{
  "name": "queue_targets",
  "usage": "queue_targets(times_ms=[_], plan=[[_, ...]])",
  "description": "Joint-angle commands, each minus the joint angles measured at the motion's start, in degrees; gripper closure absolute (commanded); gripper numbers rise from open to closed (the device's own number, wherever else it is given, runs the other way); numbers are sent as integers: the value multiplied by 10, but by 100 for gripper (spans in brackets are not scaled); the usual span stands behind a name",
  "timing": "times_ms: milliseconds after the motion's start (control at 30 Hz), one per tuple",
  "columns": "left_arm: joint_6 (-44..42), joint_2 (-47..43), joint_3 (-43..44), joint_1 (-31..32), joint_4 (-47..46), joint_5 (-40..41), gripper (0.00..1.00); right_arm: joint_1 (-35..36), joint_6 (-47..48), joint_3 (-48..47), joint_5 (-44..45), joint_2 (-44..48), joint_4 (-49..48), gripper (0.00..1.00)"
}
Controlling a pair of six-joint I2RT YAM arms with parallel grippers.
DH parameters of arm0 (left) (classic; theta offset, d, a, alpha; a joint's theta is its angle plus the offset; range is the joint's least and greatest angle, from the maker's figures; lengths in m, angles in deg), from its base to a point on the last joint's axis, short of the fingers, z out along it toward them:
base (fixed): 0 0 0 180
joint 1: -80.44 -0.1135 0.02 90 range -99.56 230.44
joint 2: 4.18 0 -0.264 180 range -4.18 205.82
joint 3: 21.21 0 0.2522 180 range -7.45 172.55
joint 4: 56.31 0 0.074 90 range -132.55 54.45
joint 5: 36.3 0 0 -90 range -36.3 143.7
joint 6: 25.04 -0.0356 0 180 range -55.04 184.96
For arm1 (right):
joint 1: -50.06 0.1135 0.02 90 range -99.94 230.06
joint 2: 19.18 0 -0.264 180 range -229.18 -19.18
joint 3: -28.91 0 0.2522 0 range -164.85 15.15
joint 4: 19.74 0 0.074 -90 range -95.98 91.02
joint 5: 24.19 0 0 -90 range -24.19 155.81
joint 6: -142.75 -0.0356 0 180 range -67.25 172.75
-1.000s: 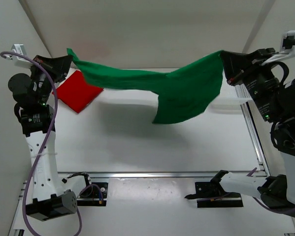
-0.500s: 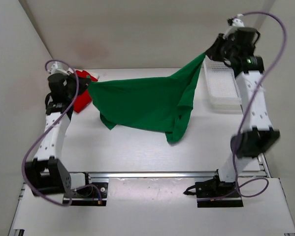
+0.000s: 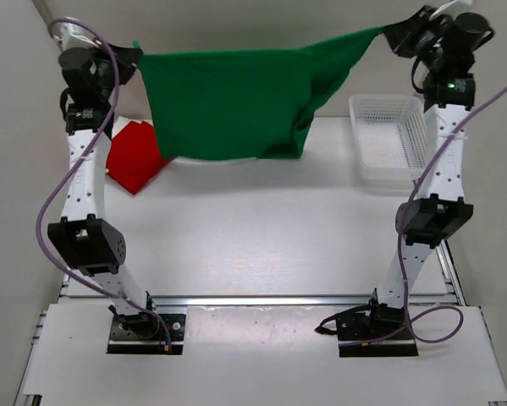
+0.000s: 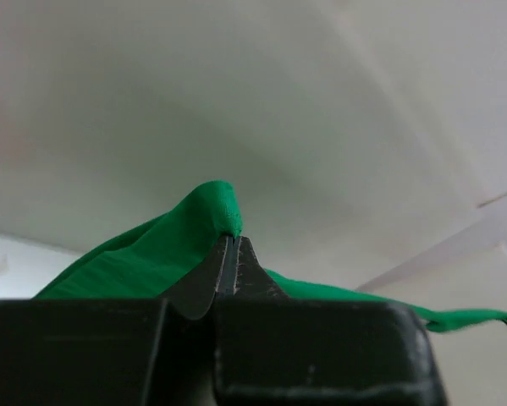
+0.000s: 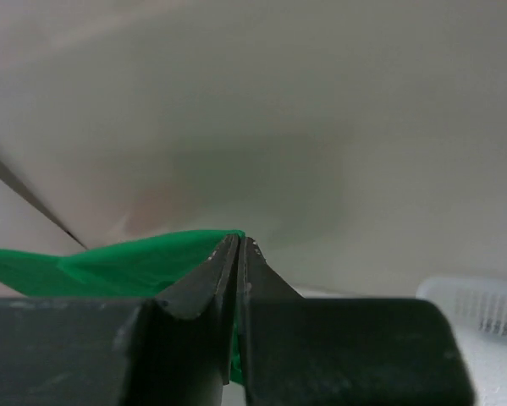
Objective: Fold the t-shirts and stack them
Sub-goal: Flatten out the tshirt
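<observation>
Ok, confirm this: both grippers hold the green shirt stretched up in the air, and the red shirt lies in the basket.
No: the red shirt lies on the table by the left arm, outside the basket, as the top view shows. The rest is right.

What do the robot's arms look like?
The left arm and right arm are white tubes with chunky black joints. A purple cable loops along each. The left gripper and right gripper are black, each with two pointed fingers.

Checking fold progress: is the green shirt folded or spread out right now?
Spread, not folded: the green shirt hangs stretched between the left gripper and right gripper, each pinching a top corner.
</observation>
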Motion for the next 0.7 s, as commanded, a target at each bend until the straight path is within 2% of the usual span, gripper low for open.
queue_targets(times_ms=[0,133,200,267,300,400,433,500,567,600,667], plan=[[5,-54,14,-25,-10,7,100,-6,11,-27,-18,96,-95,100],[-15,-104,-60,-31,-27,39,100,21,102,83,13,137,-16,100],[-26,-143,-148,-31,-47,56,100,35,132,164,49,173,14,100],[-54,-193,-239,-25,-64,95,100,54,142,354,86,233,-12,100],[-65,-231,-305,-18,-74,110,100,62,140,411,116,287,-42,100],[-81,-341,-509,-1,-113,161,100,81,107,707,158,408,-101,100],[-82,-375,-582,2,-116,165,100,82,92,747,159,448,-110,100],[-56,-415,-680,-1,-114,157,100,101,45,905,191,499,-123,100],[-51,-446,-770,3,-91,143,100,118,5,992,204,558,-109,100],[-39,-453,-804,-16,-76,93,100,111,-19,1042,171,584,-100,100],[-37,-459,-842,-62,-61,45,100,114,-36,1103,160,633,-72,100]])
